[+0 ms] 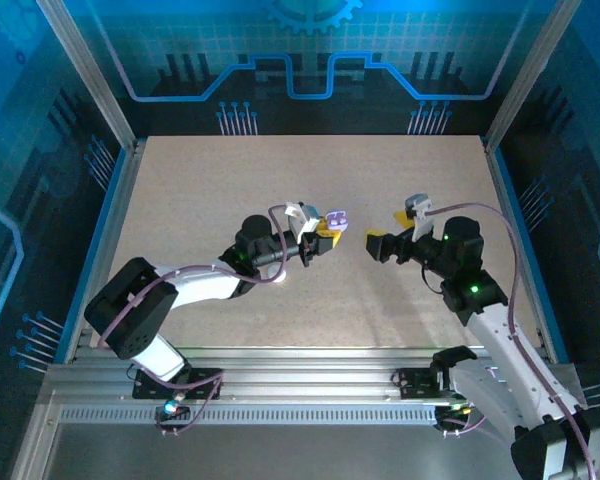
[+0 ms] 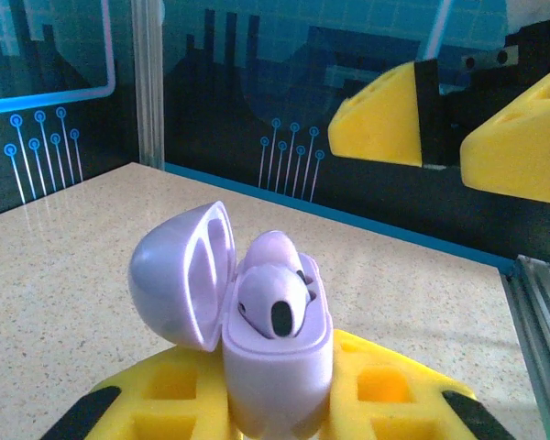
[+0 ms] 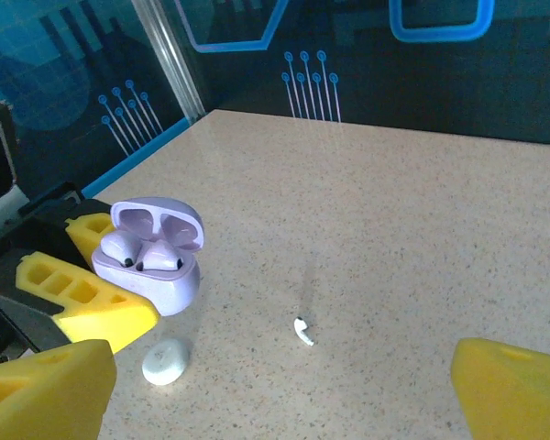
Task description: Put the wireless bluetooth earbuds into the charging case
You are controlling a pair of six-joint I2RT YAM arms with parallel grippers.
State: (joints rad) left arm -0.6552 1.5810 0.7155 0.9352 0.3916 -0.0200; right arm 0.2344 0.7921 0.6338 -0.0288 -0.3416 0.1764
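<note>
My left gripper (image 2: 275, 408) is shut on a lavender charging case (image 2: 277, 357), which stands upright between the yellow fingers (image 2: 165, 394) with its lid swung open to the left. Two pale earbuds (image 3: 139, 254) sit in the case's wells. One tiny white earbud (image 3: 302, 331) lies loose on the table, to the right of the case. My right gripper (image 3: 282, 374) hangs open above the table, and the loose earbud shows between its spread yellow fingers. In the top view the case (image 1: 337, 220) and the right gripper (image 1: 395, 230) face each other at mid-table, a short gap apart.
A white round puck (image 3: 165, 361) lies on the speckled tabletop (image 3: 394, 229) just in front of the case. Aluminium rails and blue-lit walls (image 1: 110, 200) fence the table on all sides.
</note>
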